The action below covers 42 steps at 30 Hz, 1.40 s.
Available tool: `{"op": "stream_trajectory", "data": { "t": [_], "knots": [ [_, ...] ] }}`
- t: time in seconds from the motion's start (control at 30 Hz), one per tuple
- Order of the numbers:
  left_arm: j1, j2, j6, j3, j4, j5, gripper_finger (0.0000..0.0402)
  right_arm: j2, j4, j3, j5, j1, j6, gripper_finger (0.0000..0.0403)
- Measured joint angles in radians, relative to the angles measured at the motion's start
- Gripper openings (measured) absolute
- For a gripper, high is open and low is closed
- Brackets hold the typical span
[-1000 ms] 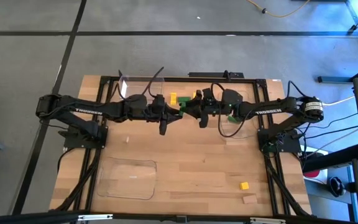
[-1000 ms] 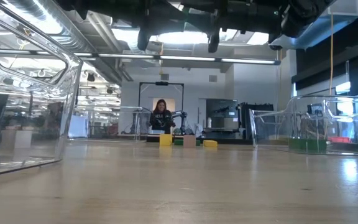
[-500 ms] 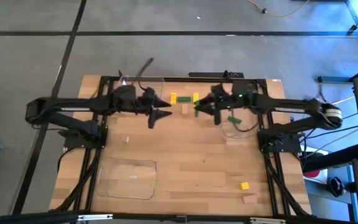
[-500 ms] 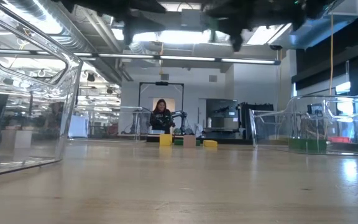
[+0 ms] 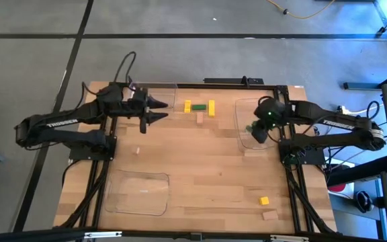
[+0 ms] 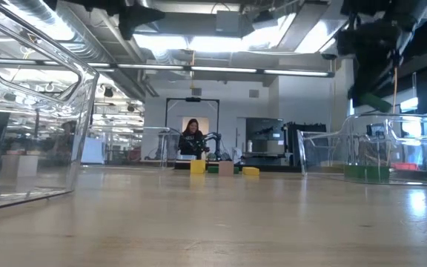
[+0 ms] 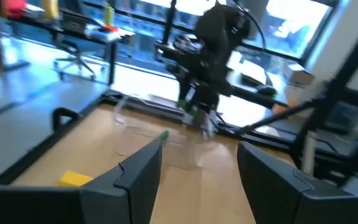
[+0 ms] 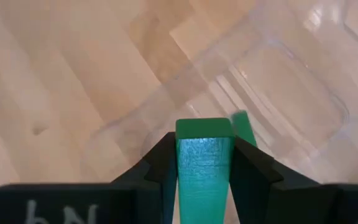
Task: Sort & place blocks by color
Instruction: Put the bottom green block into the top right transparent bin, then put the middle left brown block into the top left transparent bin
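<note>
My right gripper (image 8: 204,163) is shut on a green block (image 8: 204,144) above the clear tray (image 5: 269,142) by the table's right edge; a second green block (image 8: 244,127) lies in that tray. My left gripper (image 7: 197,177) hangs open, near the far left clear tray (image 5: 163,93), and touches nothing. Two yellow blocks (image 5: 187,105) (image 5: 211,107) and a tan one (image 5: 200,118) rest flat on the far middle of the table. Another yellow block (image 5: 264,200) and a tan block (image 5: 269,215) lie near the near right corner. A small tan piece (image 5: 138,150) lies left of centre. My right gripper pinches the green block by its two opposite side faces (image 8: 204,180), one finger (image 8: 166,165) on each. The fingers point down from above. The block's end juts past the fingertips, and the block is lifted clear over the tray.
A third clear tray (image 5: 140,193) sits at the near left. Bare wood lies open across the table's middle and near side. In the low view a person (image 6: 192,139) is far off in the room behind the table. Cables trail from both arms.
My right gripper has carried the green block from the cluster at the far middle toward the table's right edge, ending over the right tray. My left gripper has drawn back from the centre toward the far left corner, opening wider. The other blocks have not moved.
</note>
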Motion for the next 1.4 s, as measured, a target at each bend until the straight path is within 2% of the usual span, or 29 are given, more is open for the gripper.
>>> {"op": "stream_trajectory", "data": {
  "t": [0.27,0.5,0.83,1.13,1.4],
  "knots": [
    [0.002,-0.01,-0.001,-0.006,0.009,-0.035,0.02,0.191,0.019,-0.011,0.038,-0.002,0.016,0.0109],
    [0.002,-0.01,-0.001,-0.006,0.019,-0.062,0.0201,0.346,0.041,-0.089,-0.022,-0.002,-0.068,0.0109],
    [0.002,-0.009,-0.001,-0.006,0.049,-0.085,0.0201,0.353,0.159,-0.165,-0.063,-0.05,-0.084,0.0109],
    [0.002,-0.009,-0.003,-0.006,0.05,-0.085,0.0201,0.353,0.172,-0.179,-0.085,-0.066,-0.076,0.011],
    [0.002,-0.009,-0.003,-0.006,0.05,-0.084,0.0201,0.353,0.173,-0.179,-0.093,-0.066,-0.056,0.0222]
  ]
}}
